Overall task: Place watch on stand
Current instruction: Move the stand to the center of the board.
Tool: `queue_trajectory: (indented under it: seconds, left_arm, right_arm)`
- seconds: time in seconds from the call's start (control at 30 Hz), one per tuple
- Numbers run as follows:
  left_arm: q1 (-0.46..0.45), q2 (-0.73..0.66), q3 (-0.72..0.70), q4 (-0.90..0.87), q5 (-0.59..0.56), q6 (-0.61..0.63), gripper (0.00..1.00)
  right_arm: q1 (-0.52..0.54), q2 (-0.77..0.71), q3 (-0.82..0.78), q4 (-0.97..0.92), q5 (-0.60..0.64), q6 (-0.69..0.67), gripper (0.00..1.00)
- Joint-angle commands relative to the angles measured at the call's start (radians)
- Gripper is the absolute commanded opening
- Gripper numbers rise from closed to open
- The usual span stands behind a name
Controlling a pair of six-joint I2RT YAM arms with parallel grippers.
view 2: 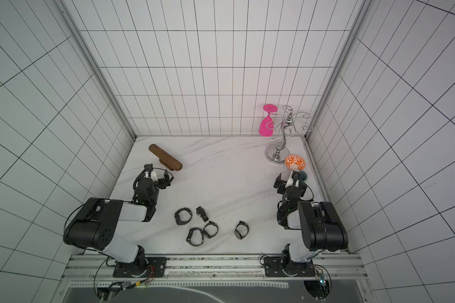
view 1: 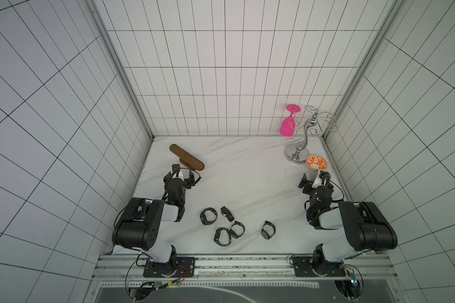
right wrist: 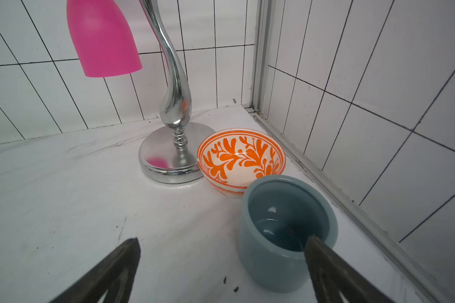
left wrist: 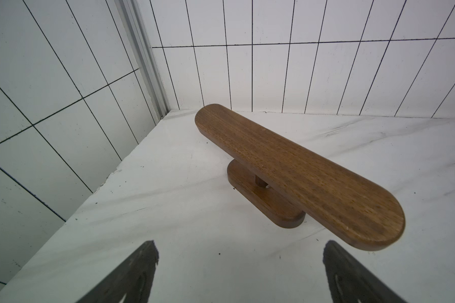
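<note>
Seen in a top view. White marble table (view 1: 247, 178), walled by white tile on three sides. Stand (view 1: 186, 157), brown wood, long bar with rounded ends, set diagonally at the far left. Left gripper (view 1: 183, 171), just beside the stand's nearer end, jaws apart, nothing between them. Right gripper (view 1: 313, 176), near the right wall, jaws apart. Four black watches (view 1: 222, 236), clustered loose on the table near the front between the arms; fifth watch (view 1: 268, 230), lying alone to their right. Chrome wire rack (view 1: 300, 147), far right corner; pink glass (view 1: 287, 126) hanging upside down from it. Orange-patterned bowl (view 1: 316, 162), just beside the rack's base.
</note>
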Motion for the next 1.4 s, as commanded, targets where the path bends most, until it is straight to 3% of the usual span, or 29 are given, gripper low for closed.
queue_trajectory:
  seconds: [0.0,0.67,0.9,1.0,1.13,1.27,1.37]
  left_arm:
    - [-0.002,-0.012,0.014,0.018,-0.008,0.001,0.97]
    - [-0.002,-0.013,0.013,0.018,-0.011,0.001,0.98]
    - [-0.035,-0.161,-0.058,0.050,-0.180,-0.007,0.98]
    - [-0.071,-0.291,-0.054,-0.065,-0.243,-0.021,0.98]
    - [-0.074,-0.462,0.043,-0.404,-0.295,-0.186,0.98]
    - [-0.070,-0.556,0.166,-0.682,-0.355,-0.361,0.98]
    - [-0.039,-0.590,0.220,-0.829,-0.318,-0.542,0.98]
  right_arm:
    - [0.012,0.006,0.023,0.038,0.011,-0.022,1.00]
    - [0.012,0.005,0.023,0.039,0.010,-0.022,0.99]
    - [0.014,-0.045,-0.017,0.078,-0.048,-0.050,1.00]
    - [0.046,-0.167,0.009,-0.094,-0.024,-0.071,1.00]
    - [0.055,-0.293,0.099,-0.327,-0.092,-0.035,1.00]
    - [0.053,-0.414,0.129,-0.426,-0.174,0.119,1.00]
    - [0.049,-0.498,0.179,-0.571,-0.169,0.293,1.00]
